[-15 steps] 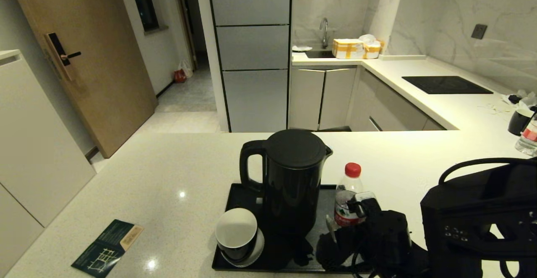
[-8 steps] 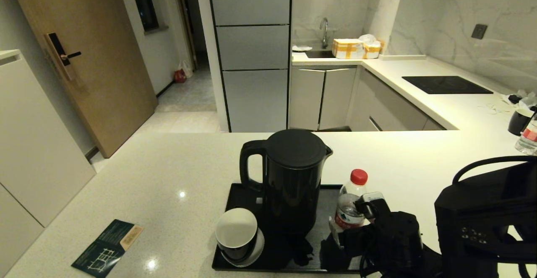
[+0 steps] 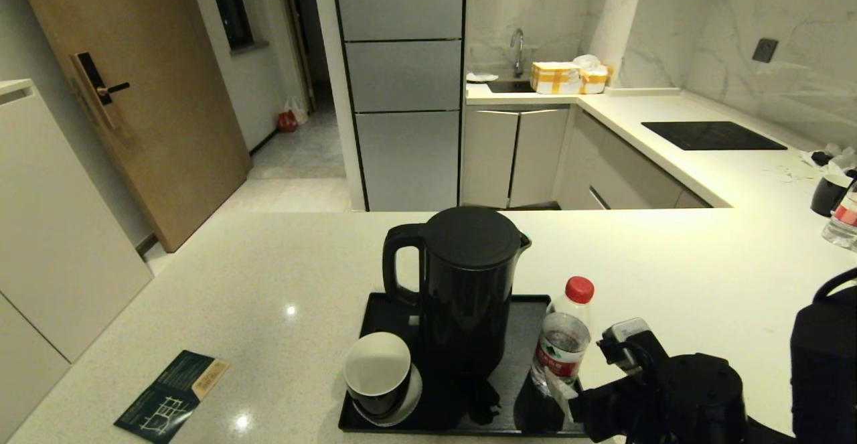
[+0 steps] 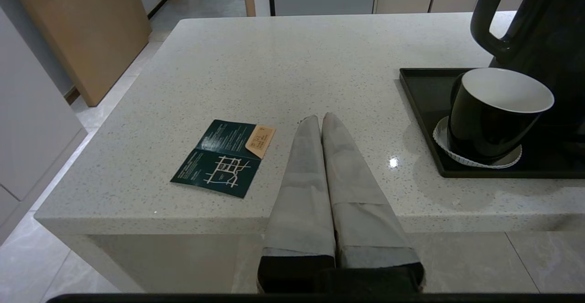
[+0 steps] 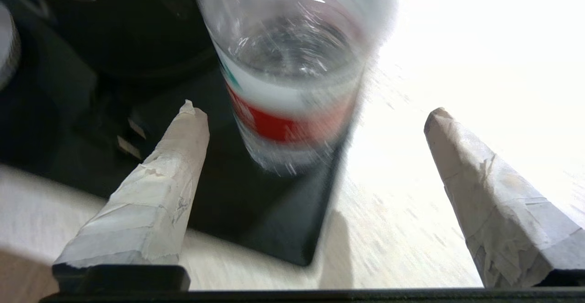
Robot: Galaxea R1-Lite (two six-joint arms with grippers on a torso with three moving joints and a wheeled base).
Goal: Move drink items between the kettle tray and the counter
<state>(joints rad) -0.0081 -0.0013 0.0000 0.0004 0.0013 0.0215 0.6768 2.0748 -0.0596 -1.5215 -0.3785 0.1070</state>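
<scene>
bottle – tray right edge, seemingly | right tool wide, empty – counter beside

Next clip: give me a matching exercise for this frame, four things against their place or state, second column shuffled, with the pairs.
Things:
1. kettle
2. cup
3. water bottle
4. left gripper

Places or states:
A. on a white saucer at the tray's near left corner
B. shut, over the bare counter near a green leaflet
C. upright at the tray's right edge, between the open fingers of the right gripper, untouched
D. in the tray's middle, handle to the left

Pairs: 1-D, 2-A, 3-C, 4-B
</scene>
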